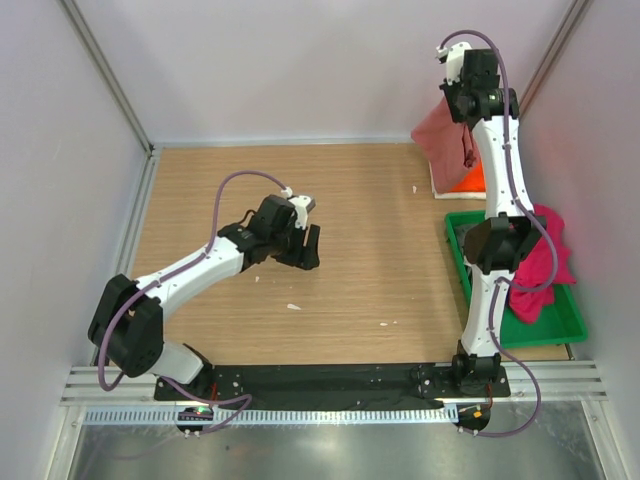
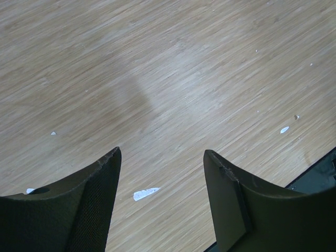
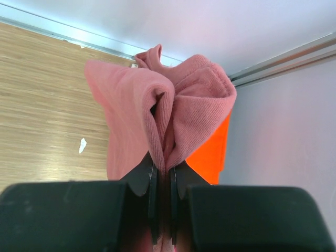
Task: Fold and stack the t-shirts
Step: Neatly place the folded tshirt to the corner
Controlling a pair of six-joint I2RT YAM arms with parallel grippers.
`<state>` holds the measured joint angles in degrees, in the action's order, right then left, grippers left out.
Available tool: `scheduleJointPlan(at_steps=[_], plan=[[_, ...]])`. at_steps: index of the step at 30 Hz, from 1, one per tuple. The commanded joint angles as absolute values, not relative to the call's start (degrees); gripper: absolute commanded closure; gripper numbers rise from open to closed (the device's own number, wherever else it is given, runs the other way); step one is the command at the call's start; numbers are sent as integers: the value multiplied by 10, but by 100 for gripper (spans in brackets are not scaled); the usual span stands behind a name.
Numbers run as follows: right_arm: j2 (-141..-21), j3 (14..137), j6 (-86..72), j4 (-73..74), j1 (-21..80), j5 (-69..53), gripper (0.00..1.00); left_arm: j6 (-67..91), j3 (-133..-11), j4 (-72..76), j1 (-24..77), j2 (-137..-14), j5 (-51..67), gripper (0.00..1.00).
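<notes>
My right gripper [image 1: 468, 148] is raised high at the back right and shut on the salmon-red t-shirt [image 1: 440, 150], which hangs bunched from its jaws [image 3: 164, 173]. The shirt's folds [image 3: 157, 110] fill the middle of the right wrist view. Under it lies the bright orange t-shirt [image 1: 470, 180], on a white one [image 1: 440, 190] whose edge shows; the orange also shows in the right wrist view [image 3: 210, 157]. A magenta t-shirt [image 1: 540, 265] lies crumpled in the green tray [image 1: 560, 325]. My left gripper [image 1: 308, 250] is open and empty above bare wood [image 2: 162, 152]. No dark grey shirt shows.
The wooden tabletop [image 1: 301, 178] has a few small white scraps [image 1: 293, 306]. White walls and metal rails close in the back and both sides. The green tray stands at the right edge beside my right arm's base.
</notes>
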<state>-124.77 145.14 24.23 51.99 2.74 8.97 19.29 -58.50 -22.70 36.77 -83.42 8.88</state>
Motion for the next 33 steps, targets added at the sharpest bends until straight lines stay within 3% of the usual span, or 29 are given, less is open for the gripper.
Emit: scheduleJointPlan(at_steps=[1,11,33], plan=[[-1211,1454,229,493,25,71,99,192,-601,-224,361,-835,104,35],[-1188,1445,160,486,25,18,99,193,-605,-217,353,-844,115,35],[-1252,1427,199,460,-15,17,99,194,-607,-223,342,-860,126,35]])
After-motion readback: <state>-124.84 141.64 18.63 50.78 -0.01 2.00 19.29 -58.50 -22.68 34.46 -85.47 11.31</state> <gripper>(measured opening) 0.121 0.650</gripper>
